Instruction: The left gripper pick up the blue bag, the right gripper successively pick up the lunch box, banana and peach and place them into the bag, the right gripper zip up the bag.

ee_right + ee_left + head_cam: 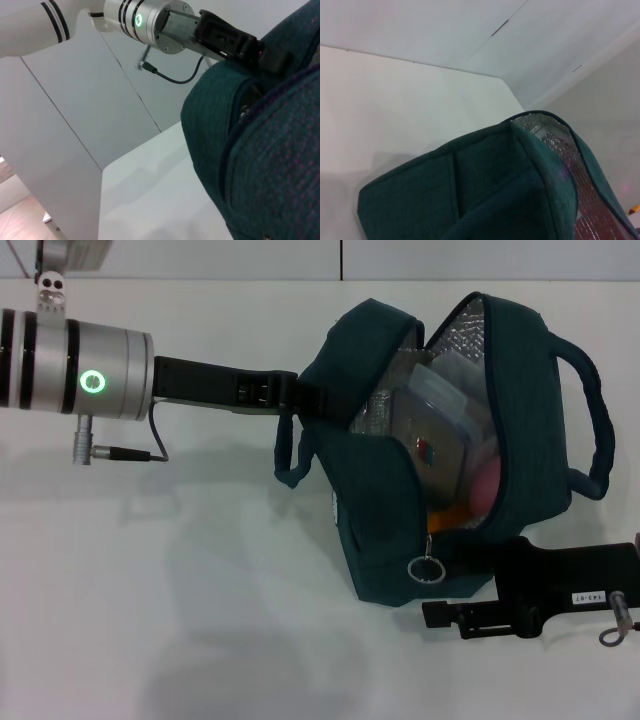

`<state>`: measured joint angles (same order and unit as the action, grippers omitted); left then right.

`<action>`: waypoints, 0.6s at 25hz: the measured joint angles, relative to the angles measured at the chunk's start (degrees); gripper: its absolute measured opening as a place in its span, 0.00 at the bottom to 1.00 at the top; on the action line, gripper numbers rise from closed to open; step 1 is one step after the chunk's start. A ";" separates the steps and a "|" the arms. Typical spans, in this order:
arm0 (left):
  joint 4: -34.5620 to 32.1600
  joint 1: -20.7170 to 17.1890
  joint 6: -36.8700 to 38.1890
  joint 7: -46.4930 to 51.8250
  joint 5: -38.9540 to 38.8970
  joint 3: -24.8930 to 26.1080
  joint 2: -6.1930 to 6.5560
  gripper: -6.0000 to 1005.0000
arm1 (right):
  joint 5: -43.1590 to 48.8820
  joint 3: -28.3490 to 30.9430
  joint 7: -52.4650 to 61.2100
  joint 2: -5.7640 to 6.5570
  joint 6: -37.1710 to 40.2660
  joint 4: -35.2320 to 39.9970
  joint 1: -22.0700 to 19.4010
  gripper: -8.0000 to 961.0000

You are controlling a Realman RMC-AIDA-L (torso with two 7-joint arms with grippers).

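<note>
A plain white worktop (180, 590) carries everything. The open blue bag (375, 540) is the one thing on it, toward the right half, its dark carry handles (590, 420) sticking out sideways.

L arm (90, 370): silver cyl. wrist, black bands, green LED ring, thin black cable w/ plug, black claw. R claw (530, 595): black, small white label.
</note>
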<state>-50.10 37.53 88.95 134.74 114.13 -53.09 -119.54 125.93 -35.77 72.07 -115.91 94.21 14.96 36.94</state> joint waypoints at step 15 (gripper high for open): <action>0.00 -0.01 0.14 -0.09 0.01 0.02 0.00 0.15 | -0.18 0.01 -0.02 -0.29 -3.86 -4.58 3.18 0.53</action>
<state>-50.09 37.53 89.08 134.65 114.14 -53.08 -119.53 125.75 -35.76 72.05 -116.20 90.36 10.38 40.12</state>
